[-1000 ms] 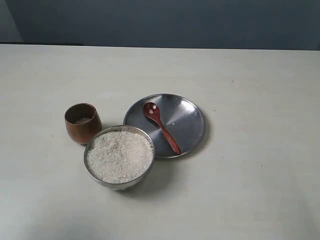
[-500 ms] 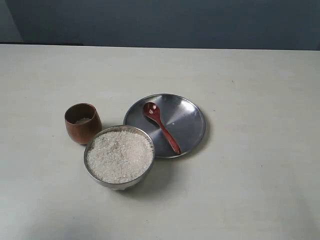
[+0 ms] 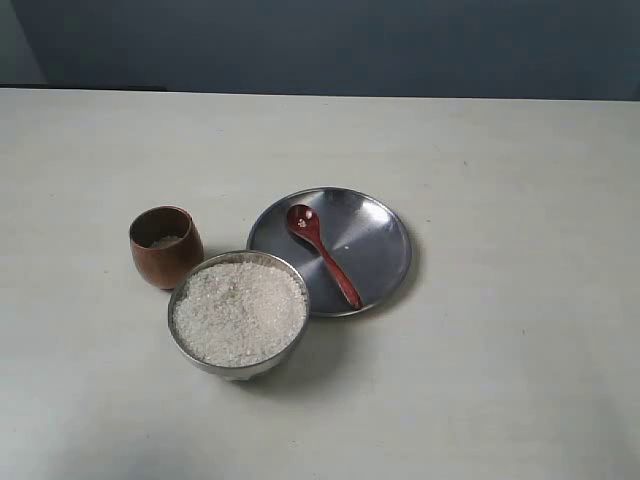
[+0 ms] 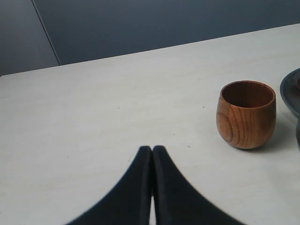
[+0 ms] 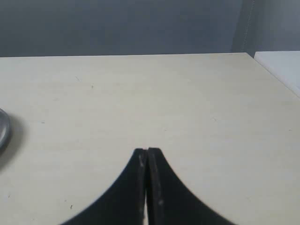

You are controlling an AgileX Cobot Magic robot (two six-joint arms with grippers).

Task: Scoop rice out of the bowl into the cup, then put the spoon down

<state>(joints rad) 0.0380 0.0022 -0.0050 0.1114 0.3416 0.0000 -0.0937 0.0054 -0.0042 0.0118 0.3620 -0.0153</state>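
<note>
The steel bowl point(image 3: 193, 345) stands near the table's front, heaped with white rice point(image 3: 239, 311). Just behind it to the left is the brown wooden cup point(image 3: 165, 247) point(image 4: 246, 114), with a little rice at its bottom. The reddish-brown spoon point(image 3: 322, 253) lies on the flat steel plate point(image 3: 375, 235), a few grains in its oval end. Neither arm shows in the exterior view. My left gripper point(image 4: 152, 149) is shut and empty above bare table, apart from the cup. My right gripper point(image 5: 147, 151) is shut and empty too, with only the plate's rim point(image 5: 3, 131) at that view's edge.
The pale table point(image 3: 500, 380) runs back to a dark blue-grey wall. In the right wrist view the table's corner point(image 5: 251, 55) borders a white surface point(image 5: 281, 65).
</note>
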